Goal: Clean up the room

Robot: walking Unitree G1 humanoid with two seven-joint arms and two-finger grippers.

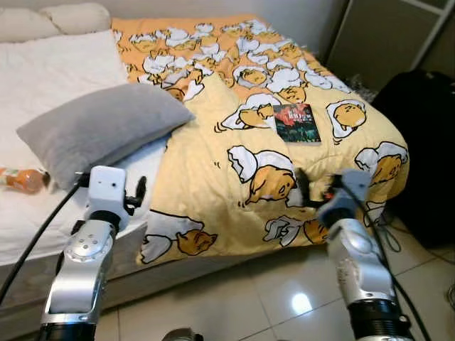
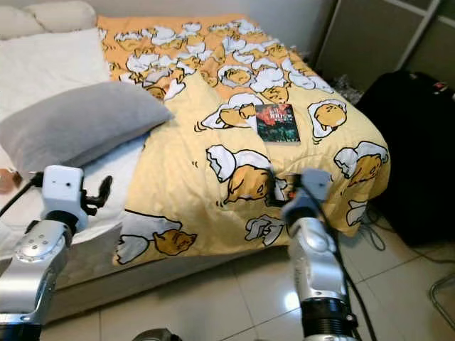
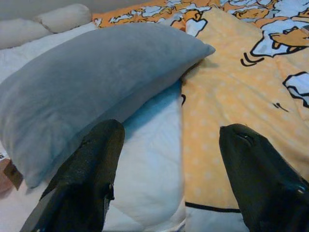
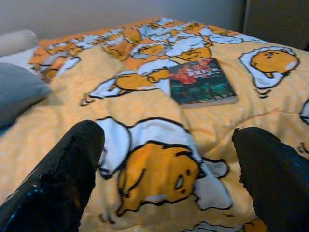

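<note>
A dark book (image 1: 296, 122) with a red and green cover lies flat on the yellow cartoon blanket (image 1: 220, 163) near the bed's foot. A grey pillow (image 1: 106, 128) rests on the white sheet, overlapping the blanket's edge. An orange bottle (image 1: 21, 179) lies on the sheet by the pillow's left end. My right gripper (image 4: 169, 179) is open, held just in front of the bed, short of the book (image 4: 201, 80). My left gripper (image 3: 169, 179) is open too, low at the bed's side, facing the pillow (image 3: 87, 87). Neither holds anything.
Two cream pillows (image 1: 53, 20) sit at the head of the bed. A black bag (image 2: 416, 149) stands on the floor to the right of the bed, with cables beside it. Glossy tiled floor (image 1: 234, 298) runs along the bed's near edge.
</note>
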